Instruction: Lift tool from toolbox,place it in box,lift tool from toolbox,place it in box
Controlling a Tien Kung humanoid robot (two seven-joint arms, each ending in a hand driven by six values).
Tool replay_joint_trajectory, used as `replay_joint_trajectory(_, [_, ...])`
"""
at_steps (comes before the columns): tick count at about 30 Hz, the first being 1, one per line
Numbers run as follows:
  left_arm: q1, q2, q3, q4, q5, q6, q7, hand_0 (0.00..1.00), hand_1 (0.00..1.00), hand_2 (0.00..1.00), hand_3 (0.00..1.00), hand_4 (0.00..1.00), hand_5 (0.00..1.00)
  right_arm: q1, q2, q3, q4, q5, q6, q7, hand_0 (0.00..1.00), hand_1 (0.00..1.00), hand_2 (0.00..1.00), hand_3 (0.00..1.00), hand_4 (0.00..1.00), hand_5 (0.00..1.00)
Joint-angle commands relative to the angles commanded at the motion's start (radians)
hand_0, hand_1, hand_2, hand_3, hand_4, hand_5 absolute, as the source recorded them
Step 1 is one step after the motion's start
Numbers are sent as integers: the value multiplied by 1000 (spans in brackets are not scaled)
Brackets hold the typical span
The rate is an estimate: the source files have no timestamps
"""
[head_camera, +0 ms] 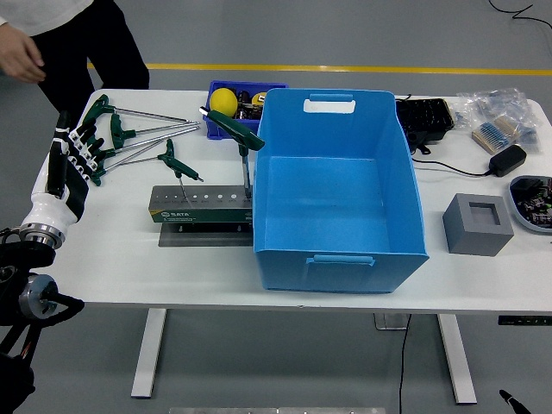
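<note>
Green-handled T-wrenches [129, 138] just beside the left robot hand [73, 155], fingers extended, empty.

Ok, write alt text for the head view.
A big empty blue box sits mid-table, beside a grey tool rack with two green T-handle wrenches standing in it. More wrenches lie loose to the rack's far left, where the robot's left hand rests with open fingers; a person stands at the far left corner.

person [52, 43]: cropped at top | tray [533, 203]: cut by right edge
</note>
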Motion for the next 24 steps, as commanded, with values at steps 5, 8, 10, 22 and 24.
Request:
replay_joint_trajectory(5, [-1,0,2,0,0,0,0,948,963,998,887,961,998,-1,1,1,0,0,0,0,709,695,750,652,901,789])
replay_joint_trajectory(8, [0,1,4,0,0,0,0,948,963,998,887,961,998,-1,1,0,0,2,-1,0,709,695,750,652,901,789])
replay_joint_trajectory(10, [1,2,5,0,0,0,0,948,963,998,886,961,998,-3,2,0,0,1,-1,0,710,695,750,652,901,790])
replay_joint_trajectory(22, [4,4,11,0,-1,0,0,947,962,998,886,962,998,-11,6,-1,0,4,-5,0,712,700,750,652,900,791])
replay_joint_trajectory(24, [5,4,12,0,0,0,0,947,962,998,886,962,998,-11,6,-4,0,9,-6,1,712,700,750,652,900,791])
